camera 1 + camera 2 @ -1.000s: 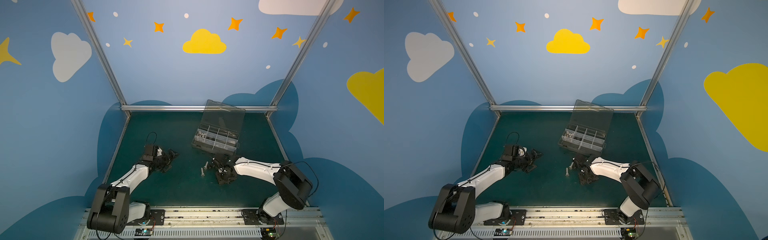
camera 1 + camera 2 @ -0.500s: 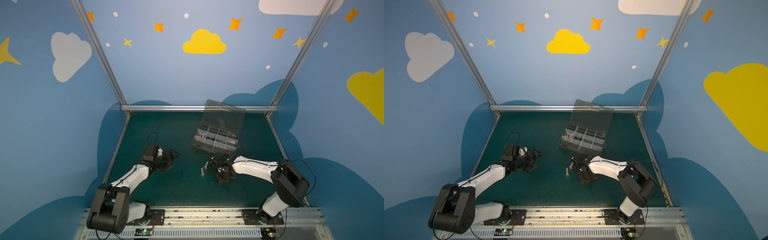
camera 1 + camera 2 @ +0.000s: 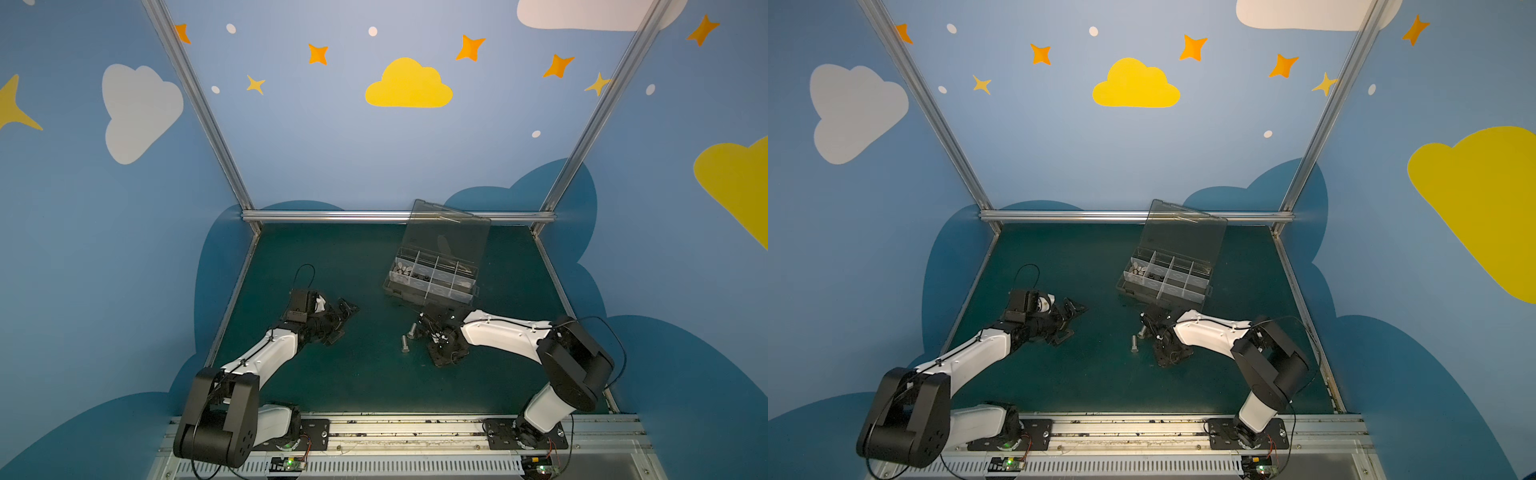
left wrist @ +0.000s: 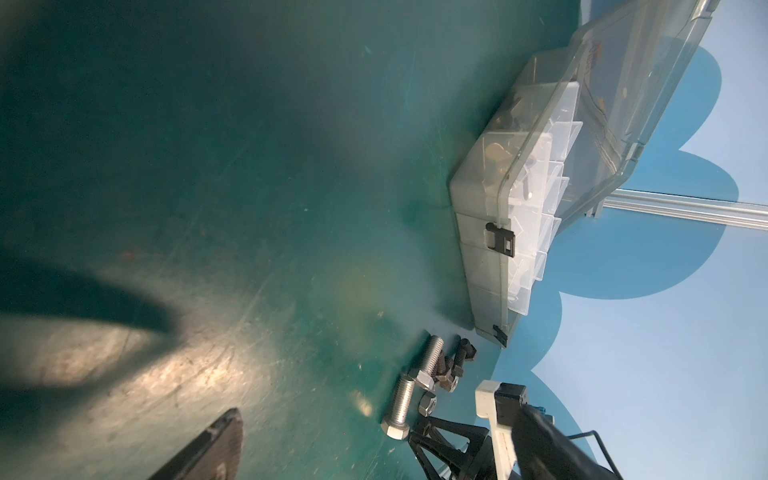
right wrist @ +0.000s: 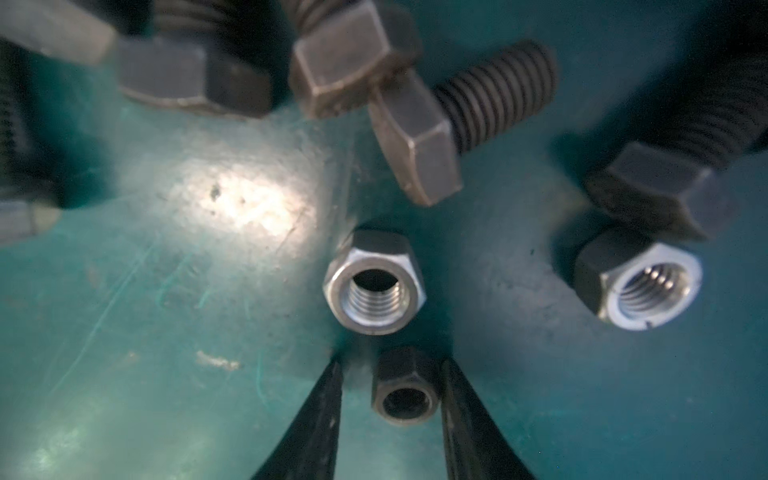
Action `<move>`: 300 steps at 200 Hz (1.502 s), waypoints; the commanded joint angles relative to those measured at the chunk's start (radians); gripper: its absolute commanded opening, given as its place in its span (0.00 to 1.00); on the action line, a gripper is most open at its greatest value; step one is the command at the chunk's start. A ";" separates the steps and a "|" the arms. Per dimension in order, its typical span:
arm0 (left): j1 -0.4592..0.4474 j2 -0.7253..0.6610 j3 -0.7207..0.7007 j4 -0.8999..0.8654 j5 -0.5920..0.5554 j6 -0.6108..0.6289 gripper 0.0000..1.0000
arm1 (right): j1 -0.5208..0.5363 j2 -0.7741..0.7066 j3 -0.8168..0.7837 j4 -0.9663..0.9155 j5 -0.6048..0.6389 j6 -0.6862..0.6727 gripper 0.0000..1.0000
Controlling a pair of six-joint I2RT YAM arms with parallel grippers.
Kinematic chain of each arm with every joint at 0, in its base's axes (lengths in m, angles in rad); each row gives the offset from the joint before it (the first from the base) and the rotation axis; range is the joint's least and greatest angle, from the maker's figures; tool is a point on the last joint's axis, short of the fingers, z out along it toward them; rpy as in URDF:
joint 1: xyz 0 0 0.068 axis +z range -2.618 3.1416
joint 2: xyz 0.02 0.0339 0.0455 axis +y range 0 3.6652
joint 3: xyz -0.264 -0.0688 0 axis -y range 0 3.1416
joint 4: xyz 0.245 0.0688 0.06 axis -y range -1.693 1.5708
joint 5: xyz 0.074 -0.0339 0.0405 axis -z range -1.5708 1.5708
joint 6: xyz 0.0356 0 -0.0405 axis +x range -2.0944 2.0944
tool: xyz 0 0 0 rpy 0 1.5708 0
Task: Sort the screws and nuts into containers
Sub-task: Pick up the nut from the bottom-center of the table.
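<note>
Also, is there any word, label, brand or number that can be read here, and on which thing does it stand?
No text can be read here.
Coloured print on the box lid: perhaps a label, too blurred to read.
Elsewhere: no words or numbers are visible.

You are looking at the organizer box (image 3: pixel 415 293) sitting right of centre toward the back of the table (image 3: pixel 332 257), its lid (image 3: pixel 449 232) standing up behind it. Loose bolts (image 3: pixel 406 344) and nuts (image 4: pixel 427 404) are lying on the table just in front of the box, with your right pincer (image 5: pixel 392 365) reaching down among them. A small nut (image 5: pixel 405 392) is sitting between its fingers (image 5: pixel 316 424), a bigger nut (image 5: pixel 374 286) just beyond. Your left pincer (image 3: pixel 343 320) is sitting well apart to the left.
</note>
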State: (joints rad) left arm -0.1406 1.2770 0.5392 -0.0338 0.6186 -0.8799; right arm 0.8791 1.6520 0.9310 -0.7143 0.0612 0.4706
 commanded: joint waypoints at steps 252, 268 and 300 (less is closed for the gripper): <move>-0.005 -0.003 0.005 0.033 0.015 -0.013 1.00 | -0.310 0.061 0.631 -0.066 0.006 -0.246 0.00; -0.005 -0.002 0.006 0.035 0.018 -0.014 1.00 | -0.331 0.144 0.723 -0.066 -0.001 -0.255 0.00; -0.005 0.005 0.014 0.038 0.024 -0.013 1.00 | -0.350 0.297 0.867 -0.070 0.011 -0.261 0.00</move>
State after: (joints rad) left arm -0.1440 1.2770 0.5392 -0.0143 0.6250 -0.8951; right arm 0.5404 1.8694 1.7130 -0.7467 0.0650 0.2337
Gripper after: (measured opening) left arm 0.998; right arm 0.177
